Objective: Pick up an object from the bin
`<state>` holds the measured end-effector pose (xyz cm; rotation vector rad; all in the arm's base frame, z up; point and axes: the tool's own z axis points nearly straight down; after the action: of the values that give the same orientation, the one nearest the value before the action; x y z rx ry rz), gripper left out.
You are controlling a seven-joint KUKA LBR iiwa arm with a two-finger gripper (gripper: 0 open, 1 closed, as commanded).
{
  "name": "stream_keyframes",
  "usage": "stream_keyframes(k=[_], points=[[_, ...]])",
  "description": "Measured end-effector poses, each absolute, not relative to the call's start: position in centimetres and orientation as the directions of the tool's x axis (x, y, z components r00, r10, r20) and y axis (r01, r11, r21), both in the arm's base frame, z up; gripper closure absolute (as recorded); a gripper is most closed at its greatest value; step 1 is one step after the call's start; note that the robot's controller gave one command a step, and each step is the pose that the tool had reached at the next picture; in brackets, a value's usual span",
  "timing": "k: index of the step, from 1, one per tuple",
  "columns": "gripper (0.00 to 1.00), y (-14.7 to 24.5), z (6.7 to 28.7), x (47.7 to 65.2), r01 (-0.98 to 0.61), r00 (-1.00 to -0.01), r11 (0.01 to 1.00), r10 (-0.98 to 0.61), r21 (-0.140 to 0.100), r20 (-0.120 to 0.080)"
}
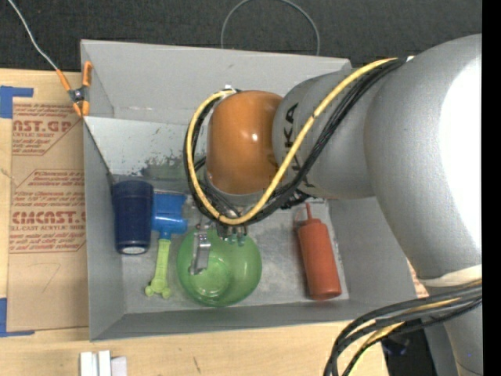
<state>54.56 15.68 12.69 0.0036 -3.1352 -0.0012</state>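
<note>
A large, smooth silver-grey robot arm (391, 131) reaches in from the right and covers much of a grey metal bin (106, 288), whose sloping walls are scuffed and speckled. Black capital letters on the arm spell part of the KUKA name, with cables crossing them. A glossy orange cover (239, 143), rounded like a dome, sits at the wrist, ringed by looping yellow and black cables (193, 180). Below it the gripper (202, 255) hangs over the left part of a round, translucent green bowl (231, 276) of shiny plastic at the middle of the bin's near side. I cannot tell whether the gripper is spread or closed, nor whether it touches the bowl. Well to the right lies a reddish-brown squeeze bottle (317, 257) with a narrow nozzle. At the left a dark blue cup (131, 214) lies on its side, a lighter blue plastic piece (171, 212) just beside it. A slim pale green stick (161, 271) with a forked end lies just left of the bowl.
</note>
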Motion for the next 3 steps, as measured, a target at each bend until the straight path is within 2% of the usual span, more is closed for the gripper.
stream_keyframes(k=[1, 2, 3], points=[[0.0, 15.6, 13.2, 54.7, 0.0, -1.0, 1.0, 0.0, 0.002, 0.0], [1.0, 13.8, 7.4, 53.7, -0.042, -0.999, 0.999, -0.042, 0.002, -0.008], [1.0, 13.7, 7.4, 53.7, -0.042, -0.999, 0.999, -0.042, 0.003, -0.008]])
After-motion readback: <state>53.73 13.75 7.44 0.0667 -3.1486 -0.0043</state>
